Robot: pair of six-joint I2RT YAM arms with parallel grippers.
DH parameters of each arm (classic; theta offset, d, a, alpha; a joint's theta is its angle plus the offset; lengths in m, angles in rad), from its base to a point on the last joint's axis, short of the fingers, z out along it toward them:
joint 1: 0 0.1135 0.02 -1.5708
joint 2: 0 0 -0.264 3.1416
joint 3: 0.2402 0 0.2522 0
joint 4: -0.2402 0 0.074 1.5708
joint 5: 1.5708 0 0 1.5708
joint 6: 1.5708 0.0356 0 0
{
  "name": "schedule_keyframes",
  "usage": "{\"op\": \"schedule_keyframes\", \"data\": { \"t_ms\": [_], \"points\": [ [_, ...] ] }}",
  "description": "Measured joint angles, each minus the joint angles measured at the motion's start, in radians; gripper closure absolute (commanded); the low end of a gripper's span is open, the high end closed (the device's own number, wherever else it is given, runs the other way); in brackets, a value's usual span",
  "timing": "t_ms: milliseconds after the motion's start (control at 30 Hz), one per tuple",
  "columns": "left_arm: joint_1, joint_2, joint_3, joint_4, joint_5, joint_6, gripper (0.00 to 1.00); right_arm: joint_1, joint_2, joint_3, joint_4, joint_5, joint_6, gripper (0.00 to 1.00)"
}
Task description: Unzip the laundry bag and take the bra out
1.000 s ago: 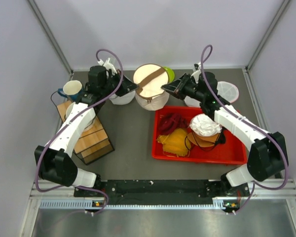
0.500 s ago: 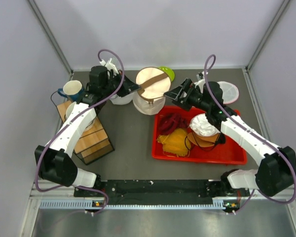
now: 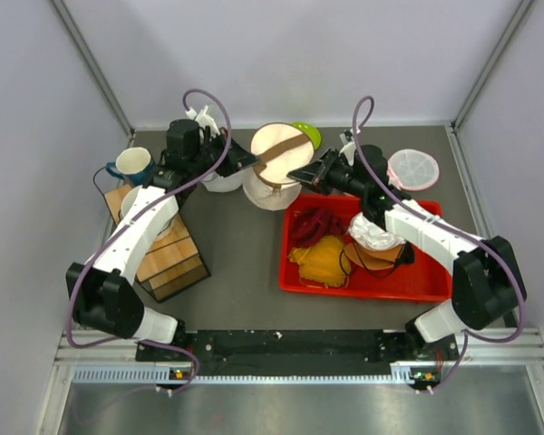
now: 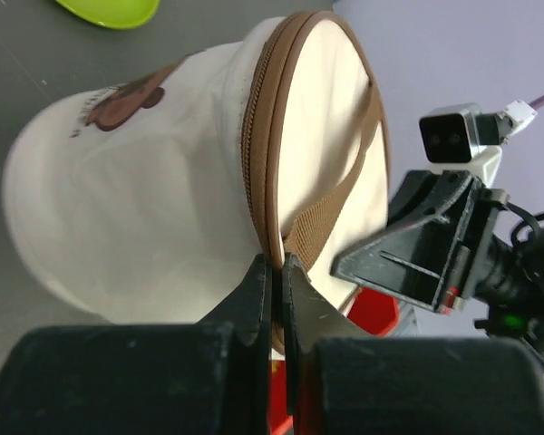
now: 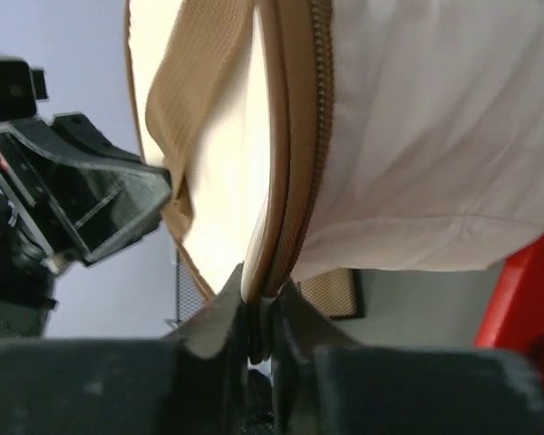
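The cream laundry bag (image 3: pixel 274 172) with brown trim is held up in the air at the back middle, its round zipped end facing up. It also shows in the left wrist view (image 4: pixel 154 208) and in the right wrist view (image 5: pixel 408 127). My left gripper (image 3: pixel 245 163) is shut on the brown rim at the bag's left side, by the strap end (image 4: pixel 274 265). My right gripper (image 3: pixel 301 174) is shut on the brown zipper edge at the bag's right side (image 5: pixel 259 292). The zip looks closed. The black bra is hidden.
A red tray (image 3: pixel 428 288) at the right holds a dark red garment (image 3: pixel 315 223), a yellow one (image 3: pixel 321 259) and a white cupped one (image 3: pixel 377 230). A pink-edged mesh pouch (image 3: pixel 412 169), a green bowl (image 3: pixel 308 134), a blue mug (image 3: pixel 131 165) and a wooden crate (image 3: pixel 168 258) stand around.
My right gripper moved left from beside the bag and closed on its right rim. The bag shifted slightly right earlier. My left gripper kept its hold.
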Motion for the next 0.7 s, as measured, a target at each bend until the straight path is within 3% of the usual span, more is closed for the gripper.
{"op": "schedule_keyframes", "data": {
  "t_ms": [67,100,167,200,300,433,667,700],
  "points": [
    [0.000,0.020,0.016,-0.007,-0.003,0.021,0.65,0.001,0.013,0.003,0.022,0.000,0.030,1.00],
    [0.001,0.040,0.037,-0.021,-0.005,0.037,0.38,0.000,0.020,0.005,0.035,0.004,0.050,1.00],
    [0.002,0.088,0.104,-0.064,-0.021,0.083,0.20,-0.001,0.034,0.006,0.052,0.024,0.080,1.00],
    [0.001,0.110,0.145,-0.098,-0.040,0.102,0.01,-0.001,0.047,0.010,0.051,0.034,0.098,1.00],
    [-0.009,0.116,0.201,-0.162,-0.129,0.159,0.02,0.000,0.083,0.035,0.023,0.060,0.133,1.00],
    [-0.062,0.018,0.189,-0.245,-0.301,0.236,0.26,0.000,0.117,0.098,-0.026,0.100,0.182,1.00],
    [-0.278,-0.128,0.145,-0.307,-0.462,0.314,0.53,0.000,0.127,0.192,-0.072,0.156,0.205,1.00],
    [-0.301,-0.124,0.143,-0.311,-0.484,0.321,0.53,0.000,0.127,0.199,-0.076,0.160,0.205,1.00]
  ]
}}
